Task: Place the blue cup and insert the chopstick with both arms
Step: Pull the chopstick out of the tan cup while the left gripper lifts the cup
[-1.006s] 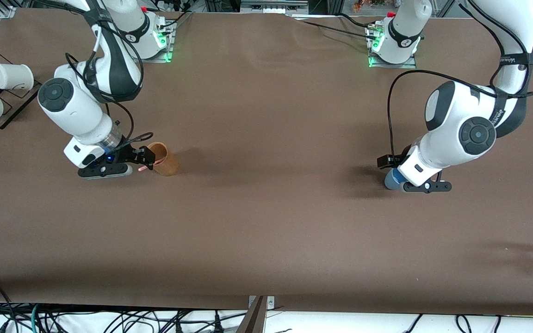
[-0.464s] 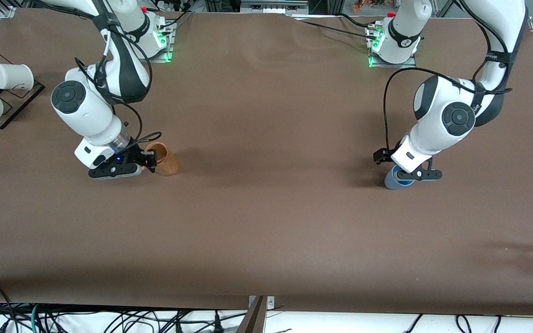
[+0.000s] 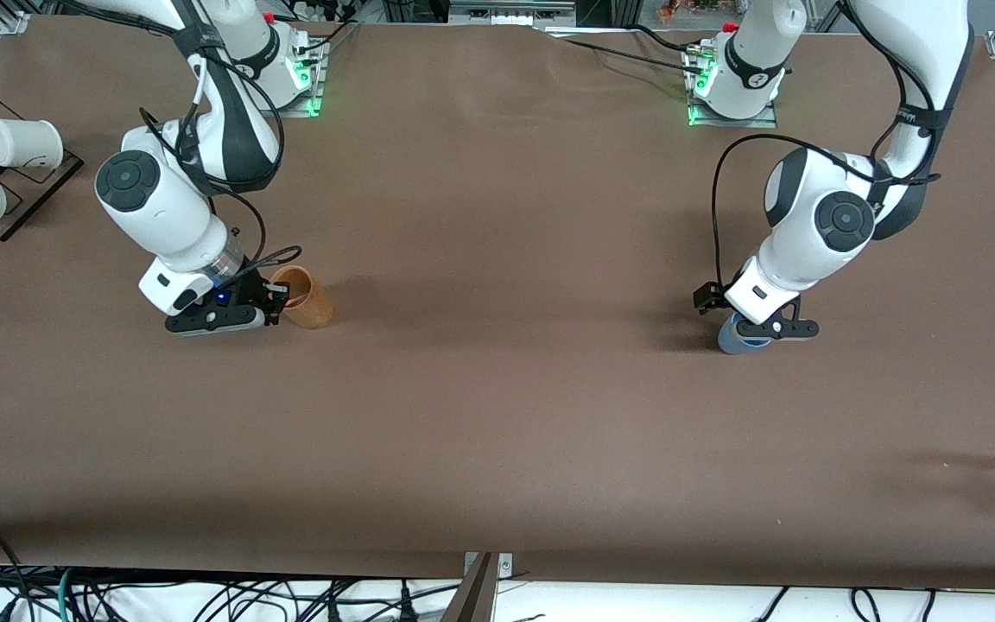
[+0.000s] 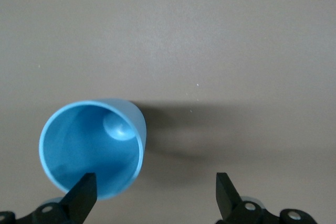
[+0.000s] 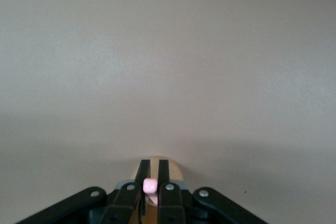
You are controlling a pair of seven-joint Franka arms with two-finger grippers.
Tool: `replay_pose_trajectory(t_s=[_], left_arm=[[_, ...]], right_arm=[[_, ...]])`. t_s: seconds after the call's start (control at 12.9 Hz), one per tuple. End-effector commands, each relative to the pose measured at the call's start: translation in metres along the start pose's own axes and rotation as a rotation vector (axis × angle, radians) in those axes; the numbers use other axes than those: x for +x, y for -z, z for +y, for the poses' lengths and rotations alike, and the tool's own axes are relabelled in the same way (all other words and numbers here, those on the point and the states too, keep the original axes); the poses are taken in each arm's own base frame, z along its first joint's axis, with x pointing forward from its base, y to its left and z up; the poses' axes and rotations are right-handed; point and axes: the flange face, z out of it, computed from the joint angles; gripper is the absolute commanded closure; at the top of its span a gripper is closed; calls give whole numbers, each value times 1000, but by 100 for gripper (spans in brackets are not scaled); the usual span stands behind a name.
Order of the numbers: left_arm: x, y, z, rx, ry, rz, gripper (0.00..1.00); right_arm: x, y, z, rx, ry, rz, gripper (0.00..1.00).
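My right end effector (image 5: 149, 182) has just clamped onto the pink chopstick (image 5: 149, 185) over the brown cup (image 3: 307, 298), left end effector (image 4: 155, 195) wide open, lowered over the upright blue cup (image 4: 92, 148), holding nothing.

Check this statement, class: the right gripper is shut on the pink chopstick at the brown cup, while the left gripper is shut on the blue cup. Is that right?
Not quite. The left gripper is open, its fingers wide apart over the blue cup, as the left wrist view shows. The right gripper is indeed shut on the chopstick at the brown cup.
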Motion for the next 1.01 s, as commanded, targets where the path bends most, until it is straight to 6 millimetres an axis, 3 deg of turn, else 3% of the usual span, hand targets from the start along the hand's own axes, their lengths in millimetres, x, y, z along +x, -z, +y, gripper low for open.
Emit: replay_pose_trajectory(t_s=[0.0,0.23,0.31,0.39,0.46,0.54,0.62,0.7,0.93], left_arm=[[0,-19,0,17,-22,23,0],[0,-31,0,12,-22,29,0],[0,-37,0,10,-22,27,5],[0,-40,-1,11,-19,24,15],[0,-40,-1,15,-25,25,37],[1,-40,-2,15,-24,25,66],[1,-40,-5,15,-19,25,86],[2,-40,-6,15,-18,23,100],[4,-38,-10,17,-16,20,100]], right_arm=[[-2,8,0,7,-2,13,97],[3,28,0,11,8,36,98],[7,40,-1,12,7,30,98],[12,52,-1,12,4,15,98],[20,68,-2,10,6,-2,98],[29,87,-1,8,3,-23,98],[36,104,-1,6,2,-46,98],[41,119,0,4,0,-66,98],[46,148,0,2,0,-97,98]])
